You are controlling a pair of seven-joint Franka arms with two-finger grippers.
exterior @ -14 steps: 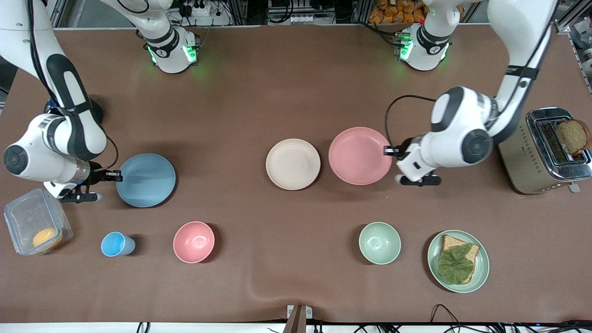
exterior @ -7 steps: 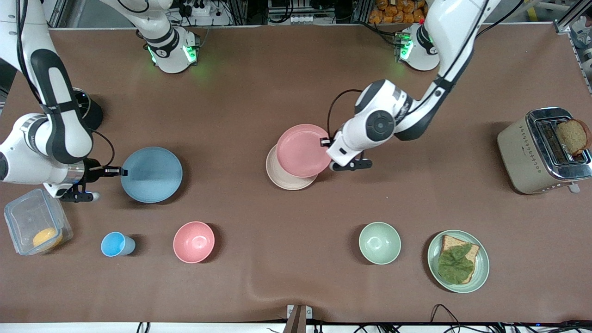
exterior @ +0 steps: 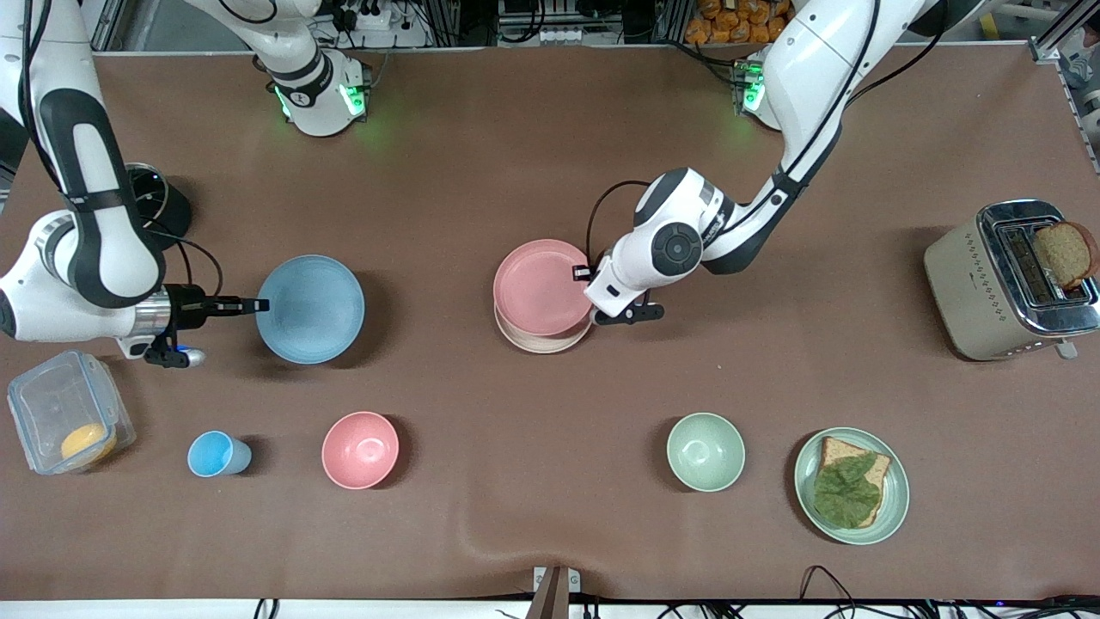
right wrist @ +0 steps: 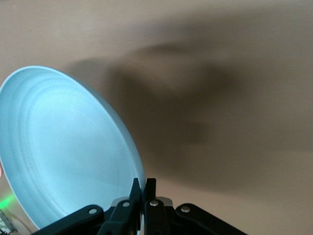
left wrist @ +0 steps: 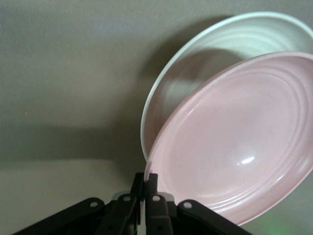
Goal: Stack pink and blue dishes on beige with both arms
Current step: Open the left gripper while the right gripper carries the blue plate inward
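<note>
The pale pink plate [exterior: 541,286] hangs just over the beige plate [exterior: 543,342], covering nearly all of it. My left gripper [exterior: 581,272] is shut on the pink plate's rim at the side toward the left arm's end. In the left wrist view the pink plate [left wrist: 234,142] is tilted above the beige plate [left wrist: 205,54], pinched by my left gripper [left wrist: 146,177]. The light blue plate [exterior: 310,309] is lifted above the table toward the right arm's end, with my right gripper [exterior: 259,303] shut on its rim. The right wrist view shows the blue plate [right wrist: 63,152] pinched by my right gripper [right wrist: 143,183].
Nearer the front camera stand a blue cup [exterior: 213,454], a pink bowl [exterior: 360,450], a green bowl [exterior: 705,451] and a green plate with a sandwich [exterior: 851,485]. A clear box [exterior: 67,421] sits by the right arm. A toaster [exterior: 1010,279] stands at the left arm's end.
The left arm carried the pink plate from beside the beige plate to over it. The right arm lifted the blue plate and moved it toward the table's middle.
</note>
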